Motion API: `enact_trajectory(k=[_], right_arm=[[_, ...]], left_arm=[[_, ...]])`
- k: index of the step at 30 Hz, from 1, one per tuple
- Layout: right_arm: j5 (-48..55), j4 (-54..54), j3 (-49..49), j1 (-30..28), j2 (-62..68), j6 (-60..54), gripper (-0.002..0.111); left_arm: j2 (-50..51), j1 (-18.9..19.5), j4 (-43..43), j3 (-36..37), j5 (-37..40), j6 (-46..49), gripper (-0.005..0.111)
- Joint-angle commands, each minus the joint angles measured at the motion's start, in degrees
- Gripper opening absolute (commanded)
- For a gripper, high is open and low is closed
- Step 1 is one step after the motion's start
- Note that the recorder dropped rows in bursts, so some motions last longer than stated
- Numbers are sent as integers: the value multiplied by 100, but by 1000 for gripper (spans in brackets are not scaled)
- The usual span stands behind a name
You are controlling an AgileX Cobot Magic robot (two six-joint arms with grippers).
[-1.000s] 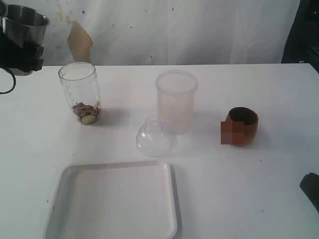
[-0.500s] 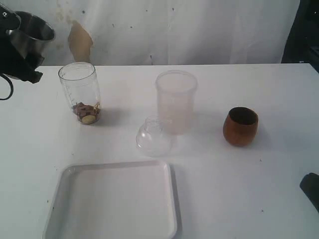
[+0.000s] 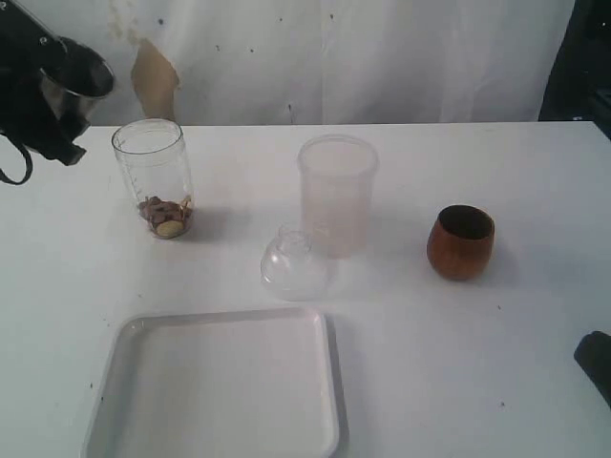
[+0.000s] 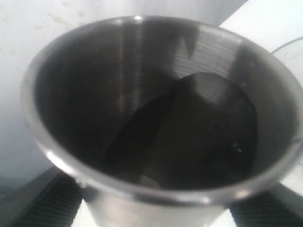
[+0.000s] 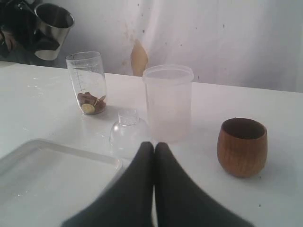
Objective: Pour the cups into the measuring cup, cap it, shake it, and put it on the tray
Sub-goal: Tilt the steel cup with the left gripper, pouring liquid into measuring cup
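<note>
My left gripper (image 3: 59, 103) is shut on the shiny steel tumbler (image 3: 78, 80), held in the air at the far left and tilted with its mouth towards the measuring cup (image 3: 153, 176). The tumbler (image 4: 156, 109) fills the left wrist view, and its inside shows a dark liquid lying to one side. The clear measuring cup stands upright with brown and yellow pieces at its bottom. The wooden cup (image 3: 461, 241) stands at the right. The white tray (image 3: 124, 401) lies at the front. My right gripper (image 5: 154, 147) is shut on nothing, held up near the front right, pointing at the clear domed lid (image 5: 128, 136).
A cloudy frosted container (image 3: 336, 191) stands mid-table with the clear domed lid (image 3: 294, 262) just in front of it. The right arm (image 3: 594, 363) shows at the right edge. A white wall lies behind the table.
The left gripper has carried the steel tumbler a little down and right towards the measuring cup and tilted it further. The right gripper and the other things have not moved.
</note>
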Motion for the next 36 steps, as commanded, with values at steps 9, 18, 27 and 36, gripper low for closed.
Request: enact_trajectory(k=[9, 18, 27, 36], right_arm=[[18, -16, 38, -63, 14, 9, 0], [18, -16, 38, -63, 14, 9, 0], [18, -16, 38, -63, 14, 9, 0], [18, -16, 38, -63, 14, 9, 0]], left_arm=[[42, 5, -17, -88, -383, 570, 0], [42, -7, -17, -101, -474, 604, 0], [147, -166, 73, -497, 79, 1016, 0], [248, -213, 143, -630, 193, 1213, 0]])
